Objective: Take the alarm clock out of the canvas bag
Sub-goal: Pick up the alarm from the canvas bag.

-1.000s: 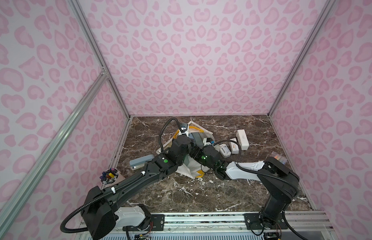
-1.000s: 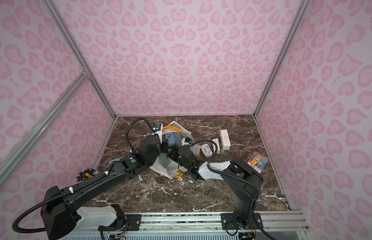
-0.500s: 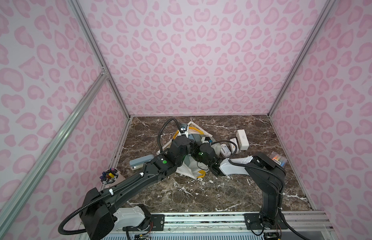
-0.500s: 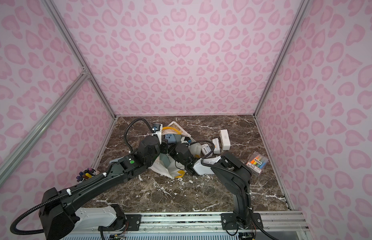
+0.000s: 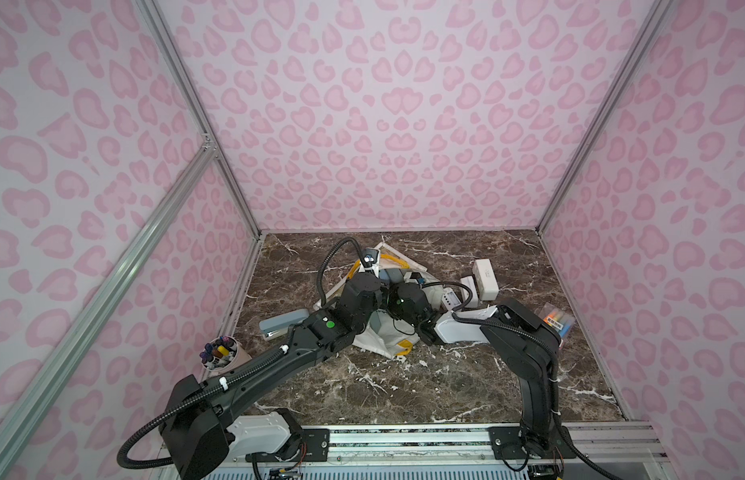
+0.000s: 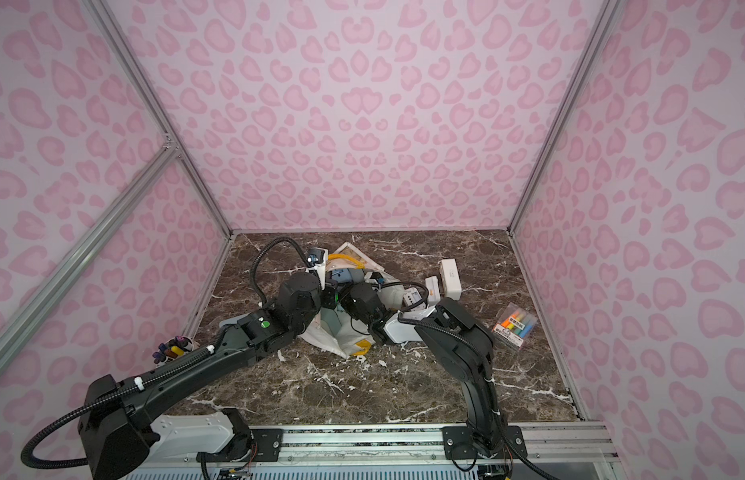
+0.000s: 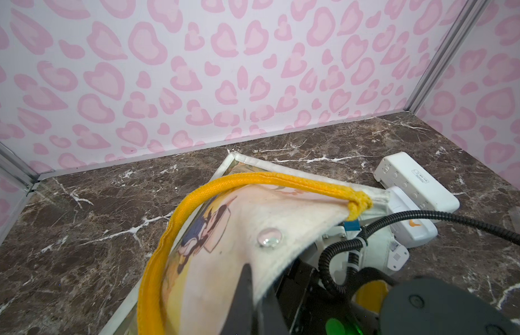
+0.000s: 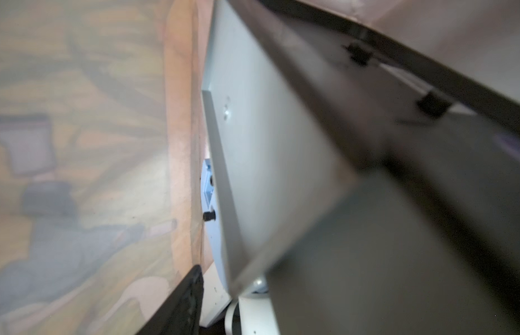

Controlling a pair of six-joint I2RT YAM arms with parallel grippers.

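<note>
Left wrist view: left gripper (image 7: 248, 278) pinched shut on the rim of the canvas bag (image 7: 296, 220), holding its mouth up. Bag lies just off centre of the table (image 5: 404, 382), toward 11 o'clock, in both top views. Right wrist view, inside the bag: right gripper (image 8: 305, 185) straddles what's prob. the alarm clock (image 8: 267, 130) (pale grey box); can't tell if it's clamped. Clock not out yet; grip & lift-out remain.

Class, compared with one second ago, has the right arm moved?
Yes. The right arm's elbow has swung toward the canvas bag, away from the highlighter pack.
</note>
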